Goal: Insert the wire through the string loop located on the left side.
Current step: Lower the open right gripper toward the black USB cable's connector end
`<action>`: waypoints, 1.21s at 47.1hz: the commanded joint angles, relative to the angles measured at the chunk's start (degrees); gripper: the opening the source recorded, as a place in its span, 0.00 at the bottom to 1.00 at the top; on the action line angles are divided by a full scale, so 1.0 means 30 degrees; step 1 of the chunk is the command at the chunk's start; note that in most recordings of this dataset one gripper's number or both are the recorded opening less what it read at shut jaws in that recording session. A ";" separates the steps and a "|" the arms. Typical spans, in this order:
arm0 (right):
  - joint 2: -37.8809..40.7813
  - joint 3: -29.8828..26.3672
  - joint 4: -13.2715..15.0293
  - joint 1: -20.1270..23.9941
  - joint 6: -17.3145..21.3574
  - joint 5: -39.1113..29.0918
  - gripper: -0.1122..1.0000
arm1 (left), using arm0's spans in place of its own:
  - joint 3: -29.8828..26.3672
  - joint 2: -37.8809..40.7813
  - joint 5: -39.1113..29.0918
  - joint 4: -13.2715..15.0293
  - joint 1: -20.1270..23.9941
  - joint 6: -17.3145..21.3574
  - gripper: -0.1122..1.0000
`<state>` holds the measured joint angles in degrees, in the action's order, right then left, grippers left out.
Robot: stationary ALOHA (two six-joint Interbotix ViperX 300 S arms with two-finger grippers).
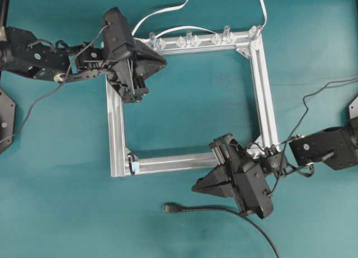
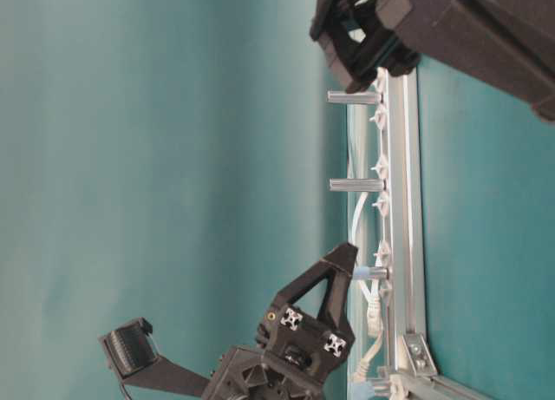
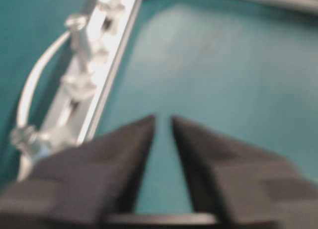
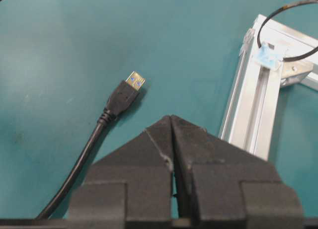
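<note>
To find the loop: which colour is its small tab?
Light blue, clearest in the right wrist view.

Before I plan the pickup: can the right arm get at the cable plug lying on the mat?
Probably yes. The plug lies on open mat just ahead of the right gripper, with nothing between them. The gripper is shut, so it must open first. The frame sits off to the side, clear of that path.

the wire [image 1: 224, 209] lies on the table [image 1: 56, 213] below the frame [image 1: 116, 129].
</note>
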<state>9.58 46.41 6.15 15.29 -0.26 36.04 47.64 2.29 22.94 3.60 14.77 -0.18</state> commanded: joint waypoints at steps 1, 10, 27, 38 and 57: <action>-0.0322 -0.0381 -0.0059 0.0029 0.0029 0.0059 0.11 | -0.0381 -0.0264 0.0059 -0.0029 -0.0059 0.0117 0.50; -0.0352 -0.0586 -0.0234 0.0029 0.0088 0.0088 0.23 | -0.0381 -0.0293 0.0059 -0.0059 -0.0059 0.0088 0.58; -0.0352 -0.0703 -0.1289 0.0234 0.0117 0.0059 0.66 | -0.0381 -0.0352 0.0029 -0.0059 -0.0088 0.0088 0.58; -0.0322 -0.0703 -0.2139 0.0732 0.0117 -0.0117 0.66 | -0.0381 -0.0352 -0.0322 -0.0059 -0.0117 0.0059 0.58; 0.0439 -0.1172 -0.5273 0.1670 0.0117 -0.0498 0.67 | -0.0264 -0.0352 -0.0439 -0.0059 -0.0234 0.0088 0.58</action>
<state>10.99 44.56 -7.65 19.60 0.00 34.37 47.64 2.29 21.36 3.60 14.24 -0.18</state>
